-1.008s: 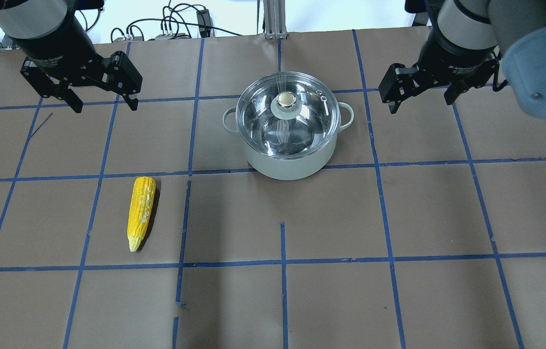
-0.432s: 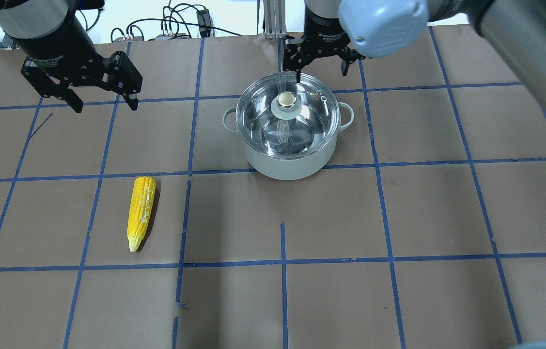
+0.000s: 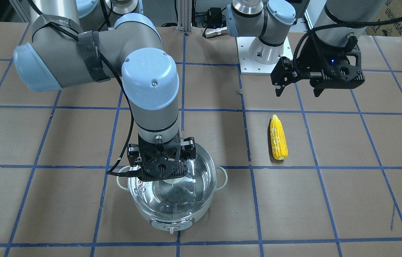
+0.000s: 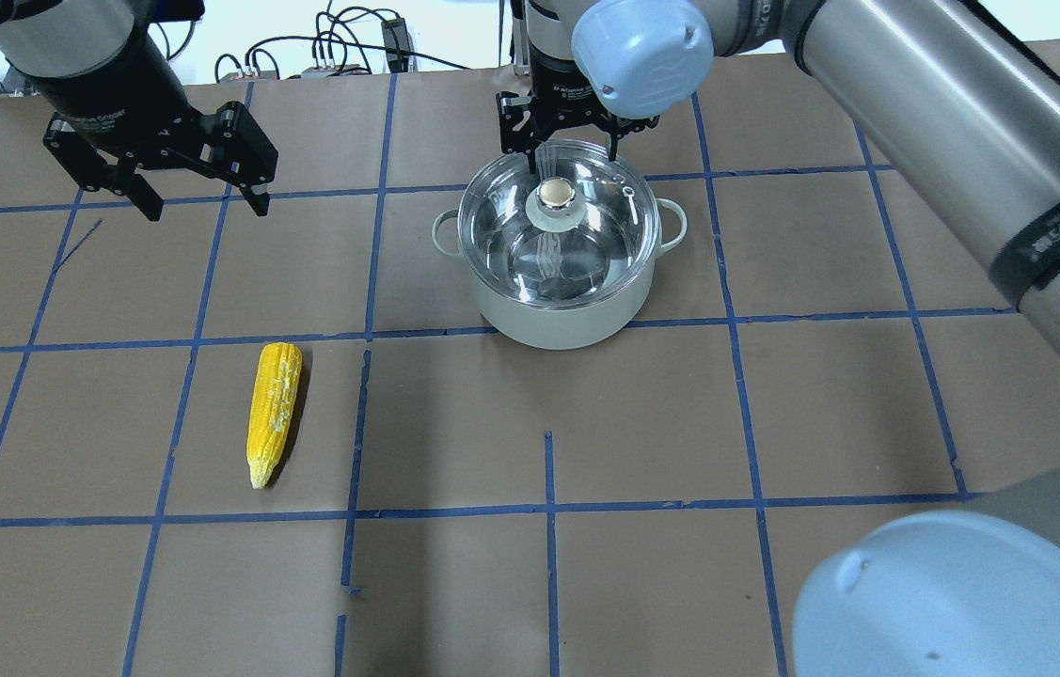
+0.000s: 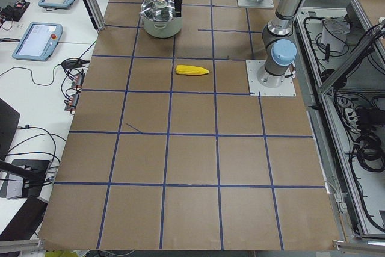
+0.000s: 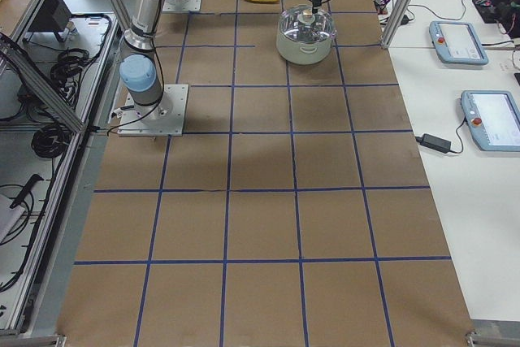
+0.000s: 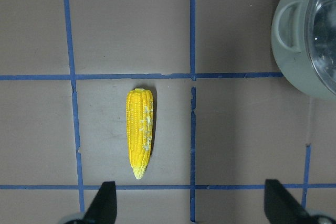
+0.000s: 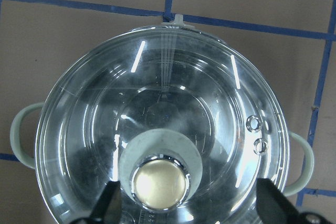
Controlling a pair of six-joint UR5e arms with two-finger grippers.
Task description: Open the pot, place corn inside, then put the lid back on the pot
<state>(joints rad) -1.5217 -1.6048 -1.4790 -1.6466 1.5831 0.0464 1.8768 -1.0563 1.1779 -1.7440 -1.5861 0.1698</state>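
From the front, the right gripper [image 3: 161, 174] is hovering, jaws wide, over the clear glass domed lid [image 3: 190, 192], which is sitting on the pale grey steel-lined pot [image 3: 172, 224]. Overhead, the left gripper [image 4: 206, 205] is hanging open at far left, and the yellow tapered corn ear [image 4: 274, 414] is lying near-left of the pot. The right wrist view is showing the beige-topped knob [image 8: 160, 182] between spread jaws.

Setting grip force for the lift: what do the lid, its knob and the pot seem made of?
The lid: clear glass, likely; the shiny interior shows through, with streaked glare. The knob: pale matte base, perhaps plastic, shiny beige cap. The pot: glossy pale outer wall, maybe enamelled metal; mirror-like steel lining.
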